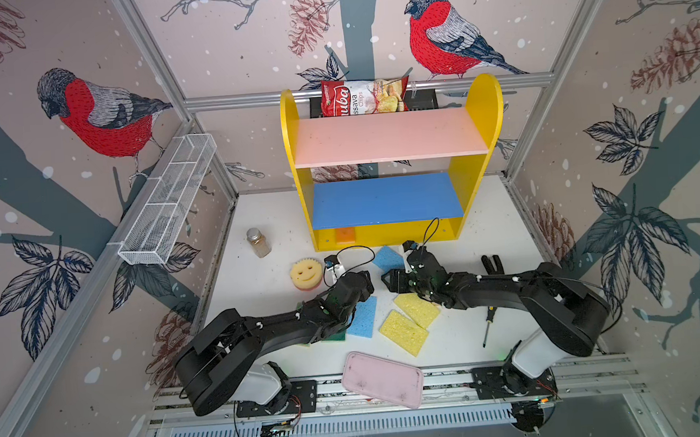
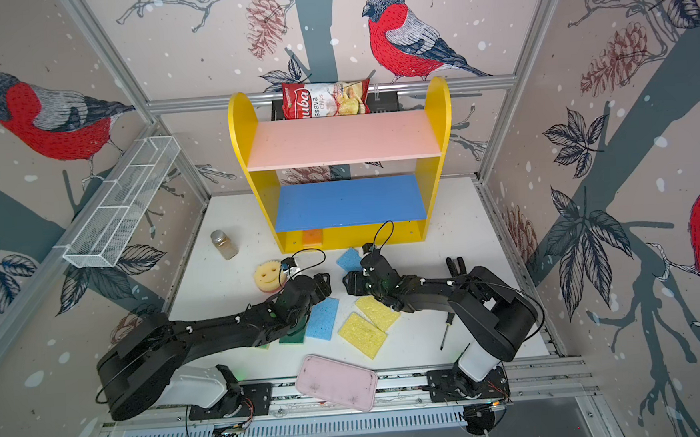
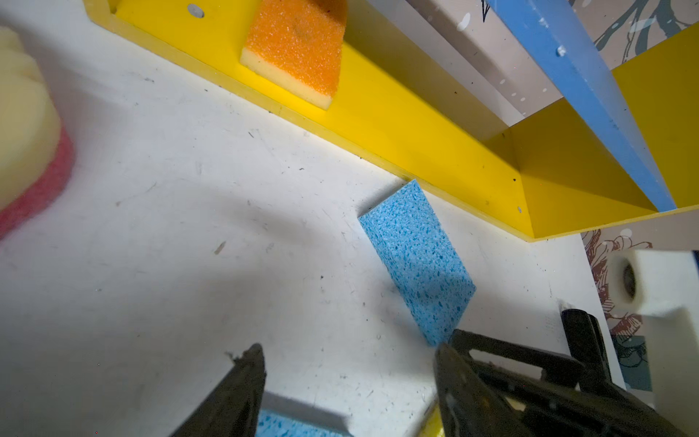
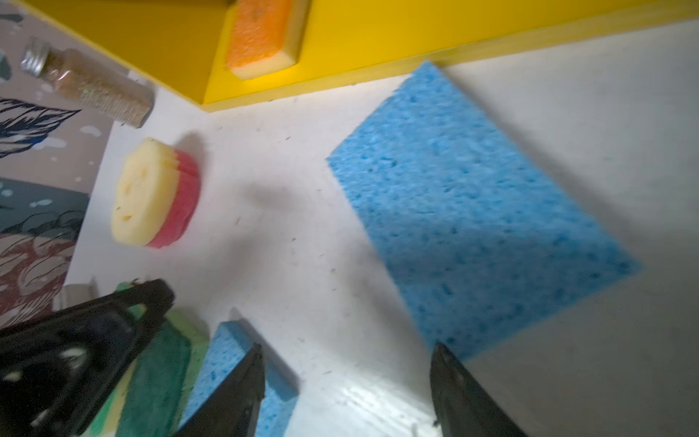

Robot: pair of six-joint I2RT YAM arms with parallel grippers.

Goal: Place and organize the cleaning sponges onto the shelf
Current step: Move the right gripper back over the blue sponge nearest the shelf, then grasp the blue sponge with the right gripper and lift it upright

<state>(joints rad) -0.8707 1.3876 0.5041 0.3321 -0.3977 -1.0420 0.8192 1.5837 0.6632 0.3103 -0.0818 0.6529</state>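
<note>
Blue sponge (image 4: pixel 472 212) awaiting pickup
Left gripper (image 3: pixel 350 346) and right gripper (image 4: pixel 348 350) gape empty; it lies flat, corner touching the shelf base (image 3: pixel 378 125); probably light, squashy, best pinched across its width.

An orange foam sponge (image 3: pixel 295 49) is lying on the base of the yellow three-tier shelf (image 1: pixel 484 107), at its left end, with a blue flat sponge (image 3: pixel 416 257) just before the shelf.
</note>
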